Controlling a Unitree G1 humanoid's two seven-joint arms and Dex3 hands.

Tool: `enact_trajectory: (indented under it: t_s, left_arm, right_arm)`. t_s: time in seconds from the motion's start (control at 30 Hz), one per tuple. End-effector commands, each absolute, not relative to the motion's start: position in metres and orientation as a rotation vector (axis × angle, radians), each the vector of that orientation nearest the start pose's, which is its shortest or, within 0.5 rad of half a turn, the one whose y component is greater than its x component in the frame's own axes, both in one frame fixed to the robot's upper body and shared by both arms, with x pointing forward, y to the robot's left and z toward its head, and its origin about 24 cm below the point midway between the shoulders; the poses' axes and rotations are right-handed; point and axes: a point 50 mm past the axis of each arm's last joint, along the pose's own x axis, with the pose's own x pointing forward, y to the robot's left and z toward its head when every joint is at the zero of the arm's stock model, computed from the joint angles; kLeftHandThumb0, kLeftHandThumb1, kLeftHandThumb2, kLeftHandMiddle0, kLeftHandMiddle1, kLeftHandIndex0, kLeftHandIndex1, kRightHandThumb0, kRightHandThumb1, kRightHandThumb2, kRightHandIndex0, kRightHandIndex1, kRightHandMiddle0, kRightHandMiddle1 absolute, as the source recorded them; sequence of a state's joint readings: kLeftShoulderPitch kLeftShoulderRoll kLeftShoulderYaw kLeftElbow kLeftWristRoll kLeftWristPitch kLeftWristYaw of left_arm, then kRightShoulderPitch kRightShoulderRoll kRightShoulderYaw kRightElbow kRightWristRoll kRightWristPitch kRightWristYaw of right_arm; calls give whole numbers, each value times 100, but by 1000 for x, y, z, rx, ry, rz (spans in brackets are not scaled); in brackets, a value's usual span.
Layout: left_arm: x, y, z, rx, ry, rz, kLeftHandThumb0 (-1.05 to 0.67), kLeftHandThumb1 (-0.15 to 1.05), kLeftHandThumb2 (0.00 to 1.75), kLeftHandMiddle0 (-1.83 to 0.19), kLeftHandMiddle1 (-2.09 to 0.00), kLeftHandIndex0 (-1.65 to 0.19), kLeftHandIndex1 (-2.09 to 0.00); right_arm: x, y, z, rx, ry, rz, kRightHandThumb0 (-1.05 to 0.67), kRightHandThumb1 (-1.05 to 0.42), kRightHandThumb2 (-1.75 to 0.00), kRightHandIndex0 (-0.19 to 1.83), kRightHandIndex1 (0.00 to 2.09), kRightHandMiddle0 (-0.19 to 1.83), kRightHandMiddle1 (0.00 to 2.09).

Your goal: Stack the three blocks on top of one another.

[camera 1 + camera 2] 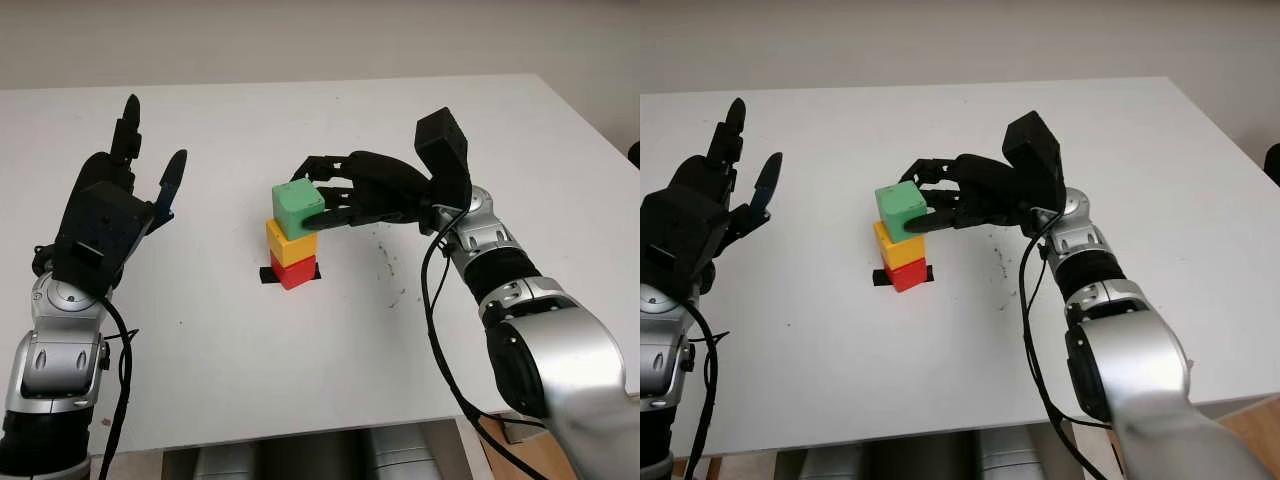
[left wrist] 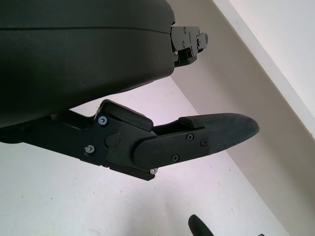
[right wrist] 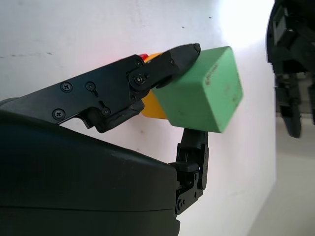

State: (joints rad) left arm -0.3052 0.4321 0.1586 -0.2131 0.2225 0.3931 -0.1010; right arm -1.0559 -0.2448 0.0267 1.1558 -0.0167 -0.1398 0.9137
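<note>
A red block [image 1: 294, 271] stands on a black tape mark [image 1: 267, 274] at the middle of the white table [image 1: 300, 380]. On it sits a yellow block [image 1: 290, 244]. A green block [image 1: 297, 206] is on top of the yellow one, slightly tilted; I cannot tell whether it fully rests there. My right hand [image 1: 309, 197] reaches in from the right and is opening around the green block [image 3: 204, 91], one finger over its top and the thumb [image 1: 318, 221] at its lower side. My left hand [image 1: 140, 185] is raised at the left, open, well away from the stack.
The right arm's black cable [image 1: 432, 300] hangs above the table to the right of the stack. The table's front edge [image 1: 330, 428] runs close to me. Faint dark scuffs [image 1: 385, 262] mark the surface right of the stack.
</note>
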Motion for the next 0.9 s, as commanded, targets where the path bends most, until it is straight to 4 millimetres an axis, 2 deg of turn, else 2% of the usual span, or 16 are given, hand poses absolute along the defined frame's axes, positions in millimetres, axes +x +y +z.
enact_trajectory:
  t_s: [0.0, 0.03, 0.07, 0.17, 0.33, 0.47, 0.5, 0.63, 0.67, 0.87]
  left_arm:
    - [292, 241, 175, 612, -155, 175, -76, 105, 64, 17, -6, 13, -5]
    - [292, 241, 175, 613, -155, 175, -76, 105, 64, 18, -6, 13, -5]
    - [292, 240, 175, 613, -155, 175, -76, 105, 64, 18, -6, 13, -5]
    - [292, 240, 175, 619, -155, 178, -76, 105, 64, 17, -6, 13, -5]
    - [293, 239, 175, 609, -157, 175, -76, 105, 64, 18, -5, 13, -5]
    - [293, 239, 175, 613, -155, 179, -77, 105, 64, 18, -5, 13, -5]
    - [293, 239, 175, 611, -155, 181, -77, 105, 64, 18, -5, 13, -5]
    - [293, 240, 174, 606, -156, 182, -78, 105, 64, 18, -5, 13, -5]
    - [293, 239, 174, 604, -156, 181, -78, 105, 64, 18, -5, 13, -5]
    - [290, 241, 173, 589, -147, 194, -81, 105, 64, 19, -4, 13, -5]
  right_arm:
    - [395, -123, 139, -328, 118, 974, -61, -93, -5, -3, 3, 8, 62]
    - [395, -123, 139, -336, 120, 985, -63, -93, -5, -13, 2, 2, 40]
    - [395, -123, 140, -342, 119, 996, -64, -93, -5, -16, 1, 1, 30]
    - [394, -122, 141, -345, 130, 1023, -69, -91, -5, -19, 0, -9, 14]
    - [394, -120, 142, -335, 129, 1031, -71, -89, -5, -19, 0, -7, 12]
    - [395, -120, 142, -335, 111, 998, -67, -90, -5, -19, 0, 16, 22]
    - [395, -119, 143, -333, 104, 1003, -68, -90, -6, -19, 0, 15, 21]
    - [393, -118, 146, -320, 64, 1037, -71, -91, -6, -19, 0, -12, 6]
    - [393, -120, 149, -330, 51, 1049, -76, -91, -6, -19, 0, -16, 2]
    - [388, -140, 169, -371, -39, 1115, -95, -94, -6, -19, 0, -19, 0]
